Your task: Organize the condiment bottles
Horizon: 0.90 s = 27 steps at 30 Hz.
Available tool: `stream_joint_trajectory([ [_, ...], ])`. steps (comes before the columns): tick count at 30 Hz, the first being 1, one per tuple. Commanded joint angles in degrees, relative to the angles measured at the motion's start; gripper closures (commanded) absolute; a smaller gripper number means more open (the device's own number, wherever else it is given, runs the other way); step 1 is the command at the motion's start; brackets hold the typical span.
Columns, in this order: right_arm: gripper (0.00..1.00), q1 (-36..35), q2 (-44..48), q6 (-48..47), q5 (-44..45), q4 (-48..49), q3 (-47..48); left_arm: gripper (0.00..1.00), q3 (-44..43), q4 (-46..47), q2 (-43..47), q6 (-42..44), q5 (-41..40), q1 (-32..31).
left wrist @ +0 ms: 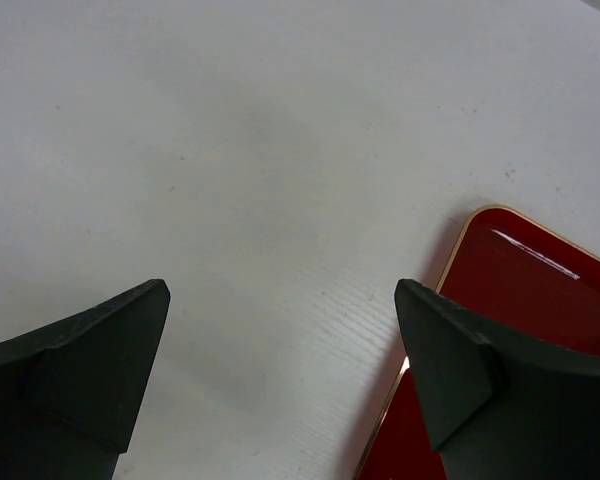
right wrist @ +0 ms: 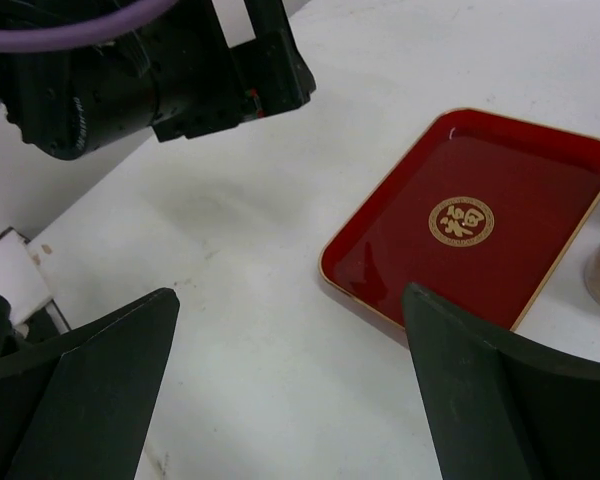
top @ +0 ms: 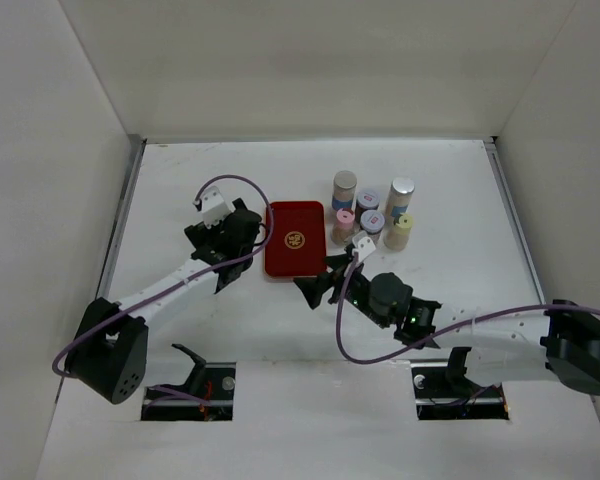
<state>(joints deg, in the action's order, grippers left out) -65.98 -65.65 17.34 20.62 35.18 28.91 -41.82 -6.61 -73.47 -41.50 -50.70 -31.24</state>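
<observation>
Flanking the red tray (top: 293,238), the left gripper (left wrist: 280,300) and right gripper (right wrist: 290,300) hover with fingers spread wide and empty; condiment bottles (top: 370,215) cluster upright just right of the tray.

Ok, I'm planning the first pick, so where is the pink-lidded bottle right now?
In the top view the pink-lidded bottle stands just right of the red tray, at the near-left corner of the bottle group.
</observation>
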Motion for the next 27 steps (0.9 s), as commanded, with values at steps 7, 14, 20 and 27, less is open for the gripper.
stream_joint_trajectory([
  [7, 0.0, 0.3, -2.8, -2.7, 6.6, -2.1, 7.6, 0.0, 4.7, 8.0, 1.9, 0.6, 3.8, 1.0],
  [14, 0.18, 1.6, 1.8, -5.0, 12.9, -2.7, 10.5, 0.0, 9.0, 14.5, 3.7, 0.0, 7.5, 1.2],
  [20, 0.82, 15.2, 0.8, 1.3, 12.2, -16.2, 20.0, 0.0, 14.0, 18.4, 9.4, -1.8, 10.4, 3.2],
  [27, 0.42, 24.0, -14.8, 1.8, 11.1, -31.3, 35.2, 0.0, 14.9, 19.1, 6.6, -4.1, 14.9, 5.0],
])
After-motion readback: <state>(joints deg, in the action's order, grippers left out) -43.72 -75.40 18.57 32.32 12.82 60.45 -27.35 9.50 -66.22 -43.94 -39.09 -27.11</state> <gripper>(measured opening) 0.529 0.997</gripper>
